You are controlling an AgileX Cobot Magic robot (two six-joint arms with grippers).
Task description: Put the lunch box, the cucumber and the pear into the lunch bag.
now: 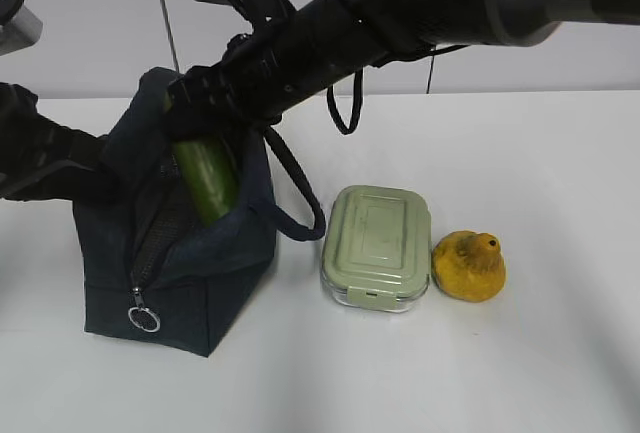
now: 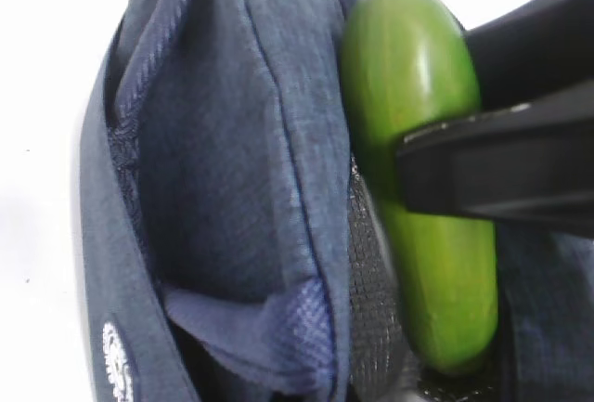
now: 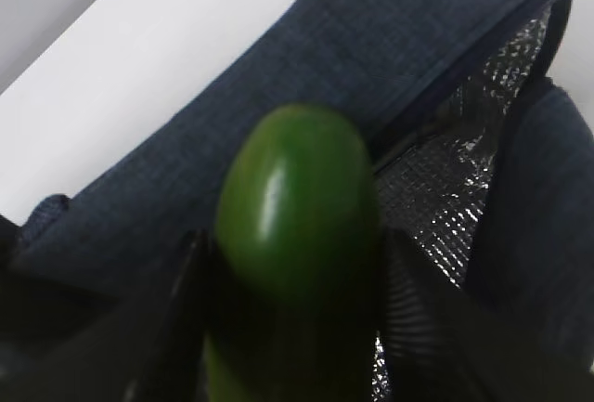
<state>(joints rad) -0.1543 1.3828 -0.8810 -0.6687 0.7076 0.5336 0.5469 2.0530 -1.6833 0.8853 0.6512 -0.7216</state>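
Note:
The dark navy lunch bag (image 1: 200,283) stands open at the left of the table. My right gripper (image 1: 205,103) reaches across and is shut on the dark green cucumber (image 1: 207,185), whose lower end is inside the bag's mouth against the mesh lining. In the right wrist view the cucumber (image 3: 297,207) sits between both fingers over the bag (image 3: 418,40). The left wrist view shows the cucumber (image 2: 418,142) with a right finger (image 2: 501,170) across it, and bag fabric (image 2: 241,142) bunched right at my left jaws. The lunch box (image 1: 378,243) and the pear (image 1: 468,265) lie to the bag's right.
The bag's silver ring pull (image 1: 144,320) hangs at its front corner. Its loop handle (image 1: 295,203) droops toward the lunch box. My left arm (image 1: 40,158) reaches in to the bag's left side. A black cable loop (image 1: 345,113) hangs under the right arm.

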